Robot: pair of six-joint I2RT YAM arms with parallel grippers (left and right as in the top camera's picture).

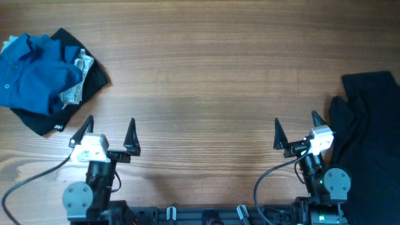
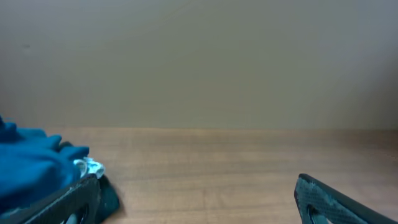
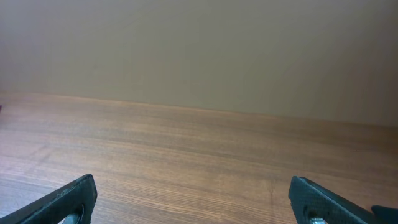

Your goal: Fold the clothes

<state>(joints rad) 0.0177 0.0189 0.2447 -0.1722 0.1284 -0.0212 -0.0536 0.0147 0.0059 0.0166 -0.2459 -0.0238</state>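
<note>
A crumpled deep-blue shirt (image 1: 31, 72) lies at the table's far left on top of a black garment (image 1: 94, 78), with a bit of pale fabric (image 1: 76, 90) between them. The shirt also shows at the left edge of the left wrist view (image 2: 28, 162). Another black garment (image 1: 369, 131) lies at the right edge. My left gripper (image 1: 106, 134) is open and empty near the front edge, just right of and below the blue pile; its jaws frame bare wood (image 2: 199, 199). My right gripper (image 1: 297, 128) is open and empty, just left of the black garment, also over bare wood (image 3: 193, 199).
The wooden table (image 1: 206, 81) spans the whole view. A pale wall rises behind it in both wrist views. The arm bases and cables sit along the front edge (image 1: 206, 212).
</note>
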